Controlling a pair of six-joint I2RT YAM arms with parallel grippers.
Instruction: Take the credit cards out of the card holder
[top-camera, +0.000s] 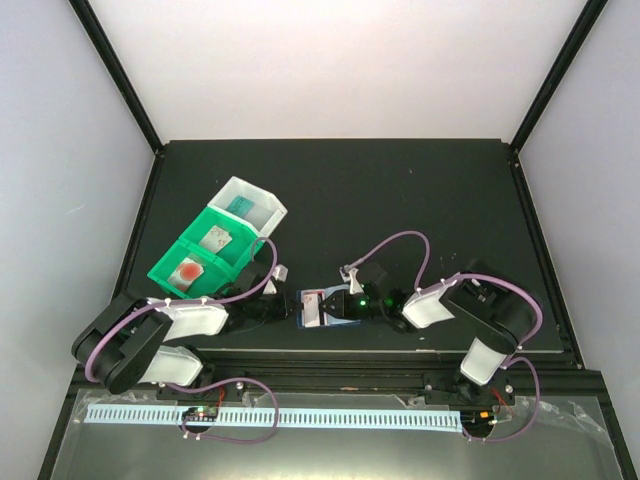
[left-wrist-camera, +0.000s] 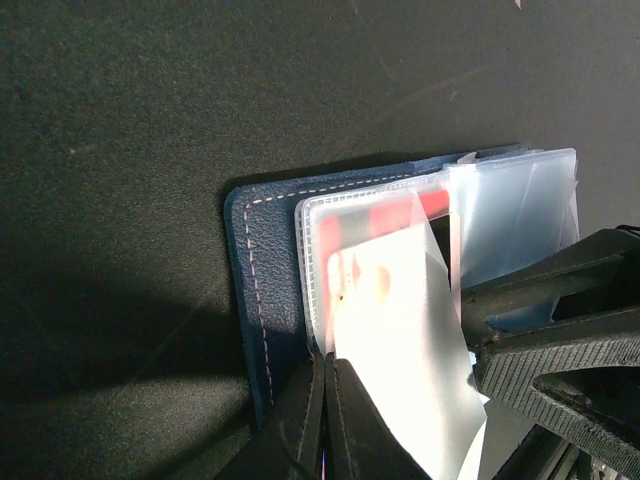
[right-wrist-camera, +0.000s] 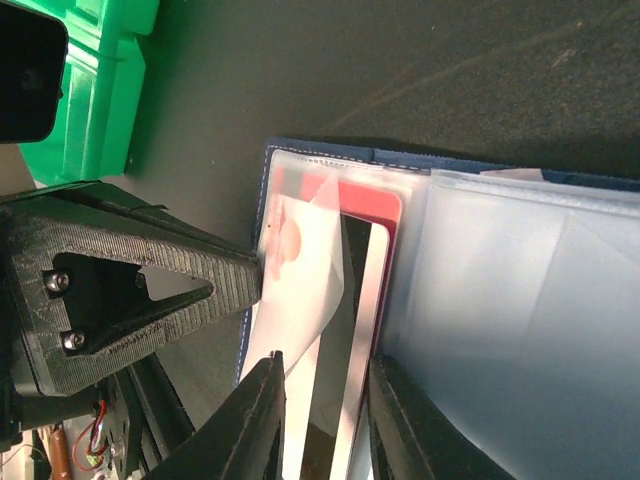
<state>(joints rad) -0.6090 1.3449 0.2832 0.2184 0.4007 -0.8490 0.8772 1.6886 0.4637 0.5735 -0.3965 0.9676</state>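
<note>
Lying open on a black table, the navy card holder shows clear pockets. A red card sits in the holder's pocket nearest the left arm. A pale card lies over it and sticks out past the pocket. The left gripper is clenched at that same edge of the holder; what it pinches cannot be told. The right gripper reaches over the holder from the opposite side, jaws slightly parted, astride the cards' ends. Green bins stand beyond the holder's left side, apart.
</note>
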